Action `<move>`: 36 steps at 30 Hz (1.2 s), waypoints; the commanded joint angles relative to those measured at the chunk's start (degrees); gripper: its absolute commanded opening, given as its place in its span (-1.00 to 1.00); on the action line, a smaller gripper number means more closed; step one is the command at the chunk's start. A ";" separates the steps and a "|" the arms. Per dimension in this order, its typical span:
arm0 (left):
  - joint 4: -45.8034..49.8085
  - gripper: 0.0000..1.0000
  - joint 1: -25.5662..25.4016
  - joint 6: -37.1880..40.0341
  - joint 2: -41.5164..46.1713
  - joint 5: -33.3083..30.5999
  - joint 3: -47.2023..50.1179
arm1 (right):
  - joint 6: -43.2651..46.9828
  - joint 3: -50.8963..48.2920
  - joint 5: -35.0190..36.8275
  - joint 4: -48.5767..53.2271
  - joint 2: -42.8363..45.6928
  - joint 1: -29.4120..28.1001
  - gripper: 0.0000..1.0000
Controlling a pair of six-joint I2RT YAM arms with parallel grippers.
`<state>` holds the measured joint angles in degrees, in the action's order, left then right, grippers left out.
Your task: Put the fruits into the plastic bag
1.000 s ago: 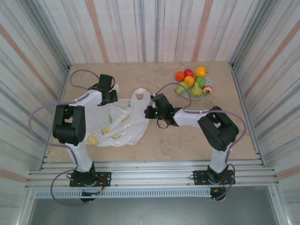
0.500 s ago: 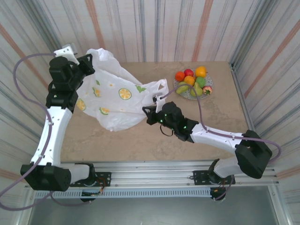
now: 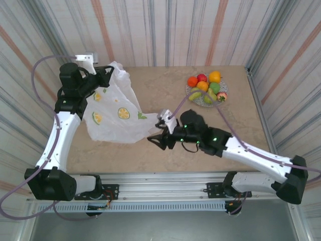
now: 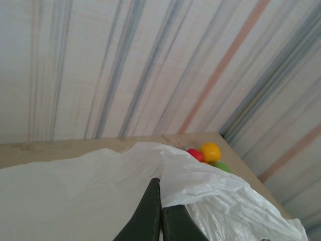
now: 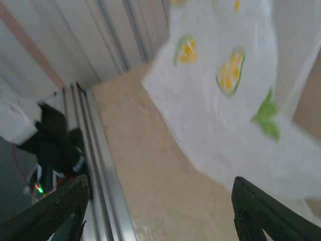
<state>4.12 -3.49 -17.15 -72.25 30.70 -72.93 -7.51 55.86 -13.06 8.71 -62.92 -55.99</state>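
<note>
left gripper (image 4: 160,201): jaws fully closed, pinching a fold of the plastic bag (image 4: 75,201) between the tips. from above, left gripper (image 3: 104,76) is up off the table (image 3: 165,85) at the far-left corner, arm stretched tall, bag rim held at the fingers

plastic bag (image 3: 118,113) hangs from that grip and drapes down to the right, lower end still off the table, lemon-slice prints facing up

right gripper (image 5: 158,193): fingers (image 5: 55,211) spread wide, nothing between them. bag (image 5: 225,100) sits ahead of the tips, bare table under the gap. from above, right gripper (image 3: 158,139) is high over the table, just beside the bag's lower right corner, pointing left; can't tell if it touches the film

fruits (image 3: 205,86) piled on the grey plate (image 3: 187,92) at far right of the table, well apart from the bag and both grippers. left wrist cam catches a few fruits (image 4: 208,153) over the bag's edge: yellow-orange, red, green
</note>
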 commanded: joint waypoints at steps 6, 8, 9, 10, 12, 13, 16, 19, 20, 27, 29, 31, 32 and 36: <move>-4.12 -1.00 -0.50 0.45 0.39 11.88 2.33 | 1.20 4.10 -9.87 -3.69 -6.87 16.42 0.63; -3.61 -1.00 -1.31 0.77 0.22 12.09 2.20 | 1.75 6.45 -11.55 -4.90 -11.40 17.48 0.65; -2.98 -1.00 -1.73 1.17 0.09 12.06 1.91 | 2.36 7.89 -11.53 -5.06 -13.66 17.42 0.67; -2.44 -1.00 -2.19 1.53 -0.03 12.10 1.76 | 2.42 9.13 -11.34 -5.63 -16.08 17.35 0.68; -2.01 -1.00 -2.98 1.85 -0.17 11.86 1.55 | 1.77 10.41 -11.53 -7.86 -20.21 17.31 0.70; -2.01 -1.00 -3.27 1.85 -0.37 11.92 1.41 | 1.38 10.97 -11.61 -8.85 -21.97 17.07 0.71; -1.74 -1.00 -3.63 1.95 -0.62 12.45 1.12 | 0.22 11.41 -5.52 -12.30 -26.71 16.56 0.73; -1.88 -1.00 -3.89 1.94 -0.81 12.78 1.18 | -2.42 12.21 -4.38 -16.01 -30.63 18.02 0.67; -2.00 -1.00 -3.98 1.94 -0.86 12.78 1.31 | -3.66 12.39 -4.91 -17.92 -31.79 18.39 0.65; -3.98 -1.00 -4.25 -0.01 -2.83 11.61 1.28 | -13.38 18.32 -9.56 -25.35 -42.83 18.67 -0.22; -3.32 -1.00 -4.34 -0.08 -3.52 9.53 0.74 | -16.82 17.04 -8.26 -27.80 -43.15 18.61 -0.60; -0.60 -0.89 -4.39 -0.53 -4.13 3.39 -0.38 | -21.03 14.04 -4.81 -30.04 -41.49 18.87 -0.85; 0.88 -0.80 -4.37 -1.30 -4.42 -0.37 -0.65 | -23.32 12.58 -3.03 -30.48 -40.43 19.06 -0.93; 7.02 -0.15 -4.41 -3.53 -6.11 -11.05 -2.48 | -34.20 7.97 4.52 -29.79 -35.39 19.12 -1.00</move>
<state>5.96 -7.75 -19.11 -77.43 29.10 -72.71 -30.87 65.89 -15.09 -18.94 -102.87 -37.08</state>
